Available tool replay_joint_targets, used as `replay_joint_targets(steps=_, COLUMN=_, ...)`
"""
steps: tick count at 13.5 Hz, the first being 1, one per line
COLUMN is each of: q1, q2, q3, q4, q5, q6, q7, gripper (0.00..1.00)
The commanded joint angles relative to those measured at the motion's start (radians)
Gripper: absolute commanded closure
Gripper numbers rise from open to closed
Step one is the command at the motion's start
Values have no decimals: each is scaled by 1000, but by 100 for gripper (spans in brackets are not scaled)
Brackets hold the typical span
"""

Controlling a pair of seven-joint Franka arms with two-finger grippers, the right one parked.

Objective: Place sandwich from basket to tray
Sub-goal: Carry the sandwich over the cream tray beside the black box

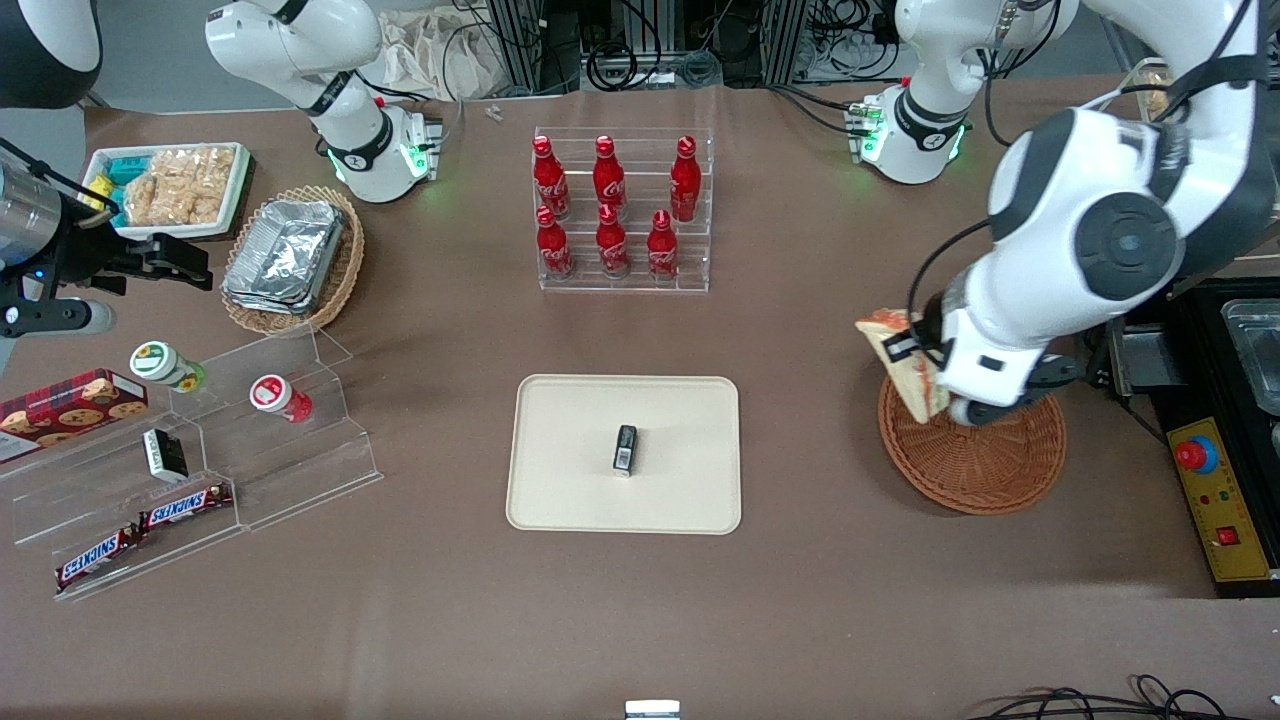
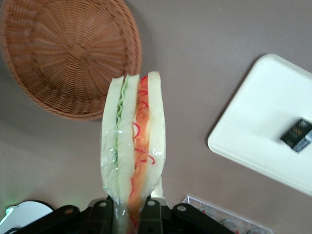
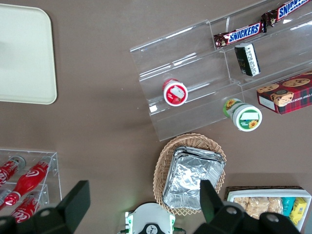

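Note:
My left gripper (image 1: 925,372) is shut on the sandwich (image 1: 905,358), a plastic-wrapped white bread wedge with orange-red and green filling, and holds it in the air above the rim of the reddish-brown wicker basket (image 1: 985,460). In the left wrist view the sandwich (image 2: 134,141) hangs between my fingers (image 2: 151,214), with the empty basket (image 2: 68,53) and the cream tray (image 2: 263,126) below. The tray (image 1: 580,500) lies mid-table toward the parked arm's end from the basket. It also shows in the right wrist view (image 3: 24,53).
A small black packet (image 1: 625,448) lies in the middle of the tray. A clear rack of red cola bottles (image 1: 620,210) stands farther from the front camera than the tray. A black control box with a red button (image 1: 1215,490) lies beside the basket at the working arm's end.

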Motion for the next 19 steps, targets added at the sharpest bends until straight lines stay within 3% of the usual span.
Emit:
replay_joint_targets(steps=1, q1=-59, q2=37, q3=-4, q4=47, q5=15, q6=-10, q7=24, gripper=100)
replay_joint_targets(steps=6, q1=-147, q2=119, q3=-38, q4=51, q5=35, q6=130, q7=18, gripper=100)
replay_joint_targets(steps=7, q1=-163, q2=152, q3=-40, q4=53, q5=75, q6=147, q7=21, gripper=100)
replay_joint_targets(steps=9, q1=-260, q2=221, q3=-40, q4=53, q5=251, q6=214, q7=8, gripper=100)
replay_joint_targets(steps=10, q1=-271, q2=244, q3=-40, q4=53, q5=285, q6=268, q7=6, gripper=100)
replay_joint_targets(steps=19, q1=-301, q2=475, q3=-38, q4=76, q5=298, q6=562, q7=20, gripper=100)
